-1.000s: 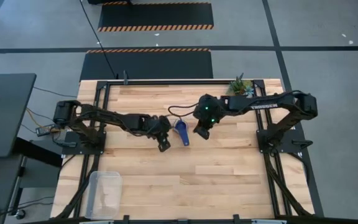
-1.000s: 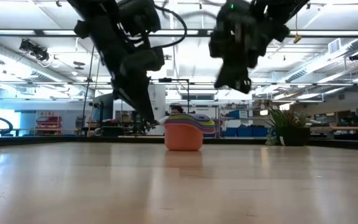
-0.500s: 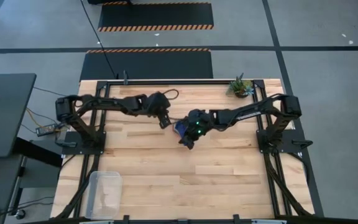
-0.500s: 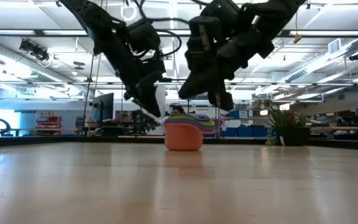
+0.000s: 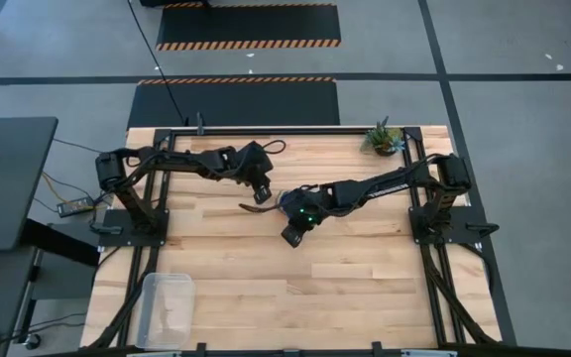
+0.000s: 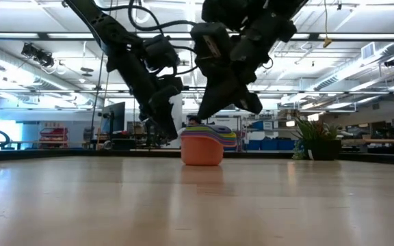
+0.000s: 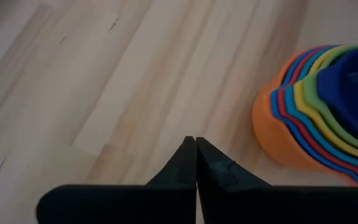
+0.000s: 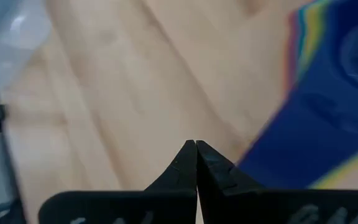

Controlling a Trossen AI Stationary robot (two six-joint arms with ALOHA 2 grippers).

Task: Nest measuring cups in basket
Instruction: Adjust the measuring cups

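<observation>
The measuring cups (image 6: 204, 145) stand nested in one stack on the table's middle, orange outermost and dark blue innermost (image 7: 328, 106). In the high view my right arm covers most of the stack (image 5: 285, 202). My right gripper (image 8: 196, 148) is shut and hovers just above the stack, a little past it toward the near edge (image 5: 293, 233), with the dark blue cup (image 8: 334, 106) close beside its fingers. My left gripper (image 7: 196, 144) is shut and hangs over bare wood left of the stack (image 5: 260, 189). The clear basket (image 5: 167, 308) sits at the table's near left corner.
A small potted plant (image 5: 383, 139) stands near the far right corner, also visible in the low view (image 6: 313, 140). Black frame rails run along the table's left and right sides. Open wood lies between the stack and the basket.
My left gripper has drawn back from beside the stack toward the far edge. My right gripper has swung from the stack's right side leftward and toward the near edge, coming low over the stack. The stack has stayed in place.
</observation>
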